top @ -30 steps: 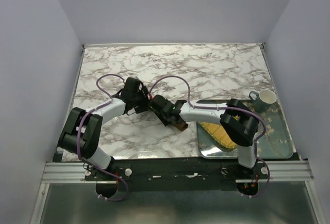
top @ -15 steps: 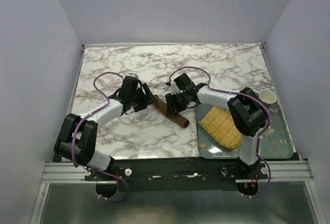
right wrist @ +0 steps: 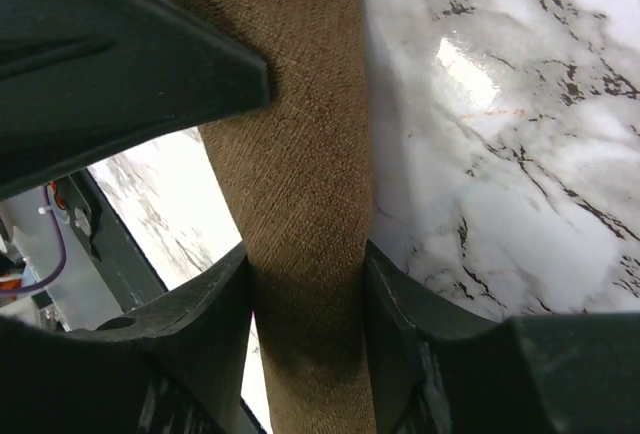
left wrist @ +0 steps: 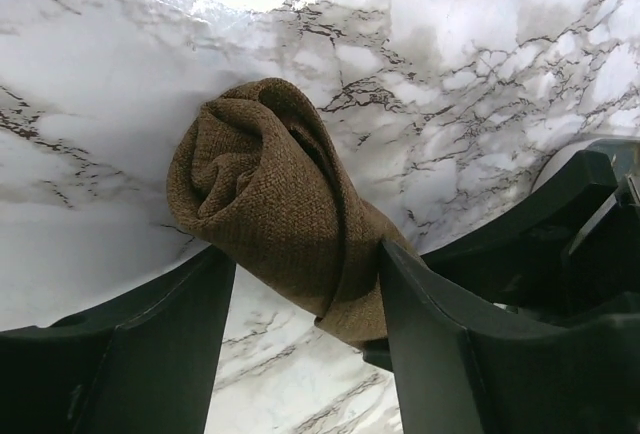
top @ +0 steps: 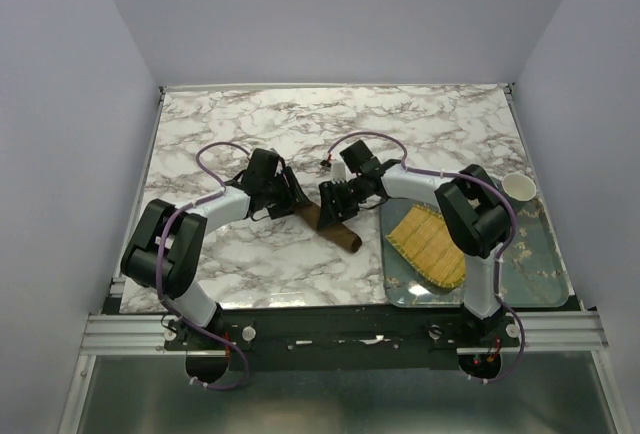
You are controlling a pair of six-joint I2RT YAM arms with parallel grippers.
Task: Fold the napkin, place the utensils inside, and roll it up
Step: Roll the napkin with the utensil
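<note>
The dark brown napkin (top: 345, 237) lies rolled into a tight tube on the marble table, slanting from upper left to lower right. My left gripper (top: 293, 199) straddles the roll's upper left end; in the left wrist view the spiral end of the napkin (left wrist: 270, 194) sits between the fingers of the left gripper (left wrist: 300, 264), touching both. My right gripper (top: 332, 204) is shut on the roll's middle; in the right wrist view both fingers of the right gripper (right wrist: 305, 254) press the napkin (right wrist: 300, 134). The fork is hidden.
A glossy tray (top: 530, 254) sits at the right front with the yellow bamboo mat (top: 430, 246) lying in it. A mug (top: 518, 187) stands at the tray's far right corner. Marble table extends behind and to the left.
My right arm has turned, and its gripper now clamps the roll's middle. My left gripper has moved right onto the roll's end.
</note>
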